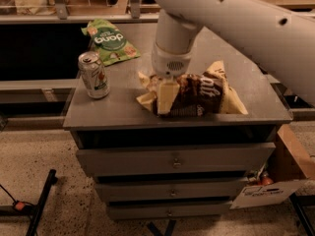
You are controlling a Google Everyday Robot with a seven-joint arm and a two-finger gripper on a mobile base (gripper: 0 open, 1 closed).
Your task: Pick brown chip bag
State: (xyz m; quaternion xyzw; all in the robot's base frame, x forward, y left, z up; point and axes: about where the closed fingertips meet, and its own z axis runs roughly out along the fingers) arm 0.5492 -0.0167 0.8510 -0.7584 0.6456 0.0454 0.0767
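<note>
The brown chip bag, dark brown and crinkled with cream ends and white lettering, lies on the grey cabinet top right of centre. My gripper comes straight down from the white arm and is low over the bag's left part, its cream tip in front of the bag near the left end. The part of the bag behind the gripper is hidden.
A silver soda can stands upright at the left of the top. A flat green bag lies at the back left. The cabinet has drawers below. A cardboard box sits on the floor at right.
</note>
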